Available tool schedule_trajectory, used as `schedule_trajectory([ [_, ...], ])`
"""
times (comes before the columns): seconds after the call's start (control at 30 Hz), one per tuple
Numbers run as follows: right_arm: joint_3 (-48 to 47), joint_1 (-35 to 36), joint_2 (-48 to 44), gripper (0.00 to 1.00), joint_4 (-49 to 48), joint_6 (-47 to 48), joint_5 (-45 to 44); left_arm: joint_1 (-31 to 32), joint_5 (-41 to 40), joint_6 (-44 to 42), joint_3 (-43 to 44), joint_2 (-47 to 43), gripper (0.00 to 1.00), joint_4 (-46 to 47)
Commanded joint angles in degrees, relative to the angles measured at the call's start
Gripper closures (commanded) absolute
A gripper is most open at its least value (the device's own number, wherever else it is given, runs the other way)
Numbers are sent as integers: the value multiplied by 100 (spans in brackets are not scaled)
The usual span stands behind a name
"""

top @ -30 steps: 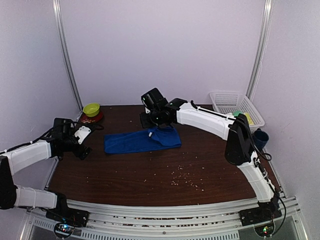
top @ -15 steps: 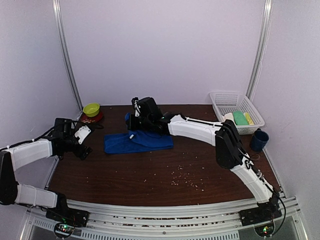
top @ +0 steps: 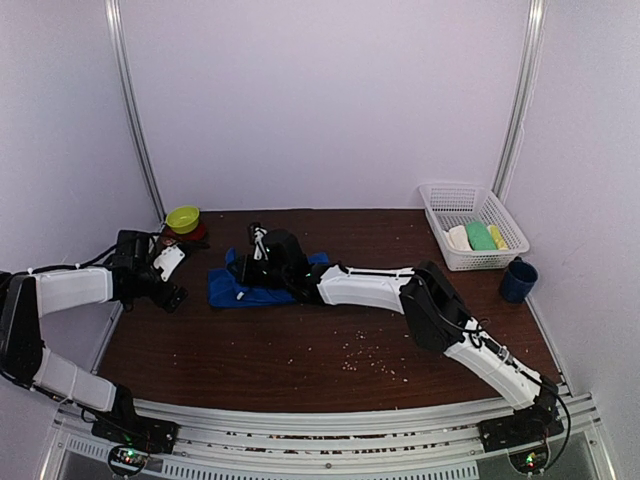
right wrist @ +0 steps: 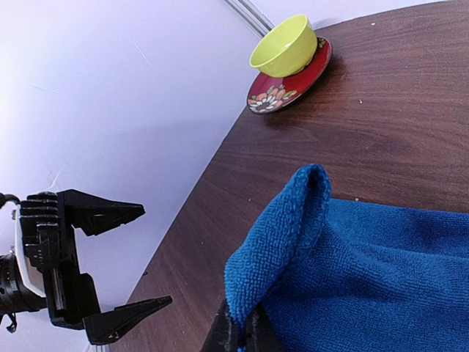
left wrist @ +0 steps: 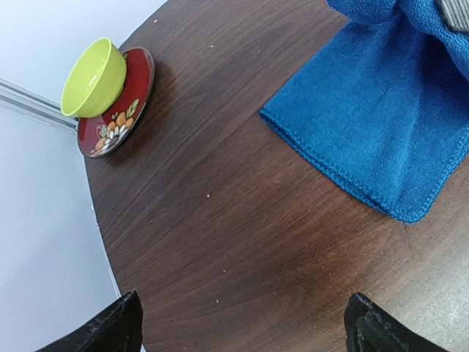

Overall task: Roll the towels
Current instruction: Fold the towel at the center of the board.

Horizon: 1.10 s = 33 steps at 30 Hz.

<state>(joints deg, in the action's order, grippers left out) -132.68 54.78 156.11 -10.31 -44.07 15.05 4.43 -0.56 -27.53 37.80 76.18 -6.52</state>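
A royal blue towel (top: 226, 291) lies on the dark wooden table (top: 330, 350), left of centre, partly folded over itself. My right gripper (top: 258, 264) reaches far left over it and is shut on a raised fold of the blue towel (right wrist: 366, 279), pinched between the fingertips (right wrist: 229, 331). My left gripper (top: 177, 273) hovers left of the towel, open and empty. In the left wrist view the towel's corner (left wrist: 381, 139) lies ahead and to the right of the left gripper (left wrist: 245, 330). A cream-white bundle (top: 458, 237) lies in the basket; too small to tell more.
A green bowl (top: 183, 217) on a red flowered plate (left wrist: 124, 103) stands at the back left corner. A white mesh basket (top: 498, 222) with green and yellow items stands back right, a dark blue cup (top: 518, 280) beside it. Crumbs dot the table's middle.
The right gripper has carried the towel's right end leftward over the rest, so the towel is folded shorter. The left gripper has shifted slightly toward the back.
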Motion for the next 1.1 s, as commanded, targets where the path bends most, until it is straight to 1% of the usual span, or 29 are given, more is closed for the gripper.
schedule_trajectory([
  [0.0, -135, 23, 130, 94, -606, -175, -156, -52, 34, 86, 163, 34, 2, 242],
  [0.1, -144, 17, 247, 91, -743, -205, -269, -55, 89, 86, 208, 74, 2, 218],
  [0.4, -284, 14, 613, 91, -1279, -577, -281, -53, 251, 95, 232, 116, 2, 187],
  [0.67, -337, 42, 891, 90, -1990, -1034, -303, -52, 457, 87, 209, 113, 2, 182],
  [0.7, -337, 50, 920, 90, -2068, -1087, -322, -54, 477, 89, 217, 127, 2, 178],
  [0.83, -446, 73, 1100, 82, -2292, -1269, -429, -48, 614, 98, 236, 192, 2, 165],
  [0.93, -485, 75, 1190, 80, -2472, -1408, -452, -55, 997, 94, 257, 242, 2, 139],
  [1.07, -487, 75, 1194, 79, -2461, -1405, -519, -61, 2076, 131, 571, 529, 2, -130],
])
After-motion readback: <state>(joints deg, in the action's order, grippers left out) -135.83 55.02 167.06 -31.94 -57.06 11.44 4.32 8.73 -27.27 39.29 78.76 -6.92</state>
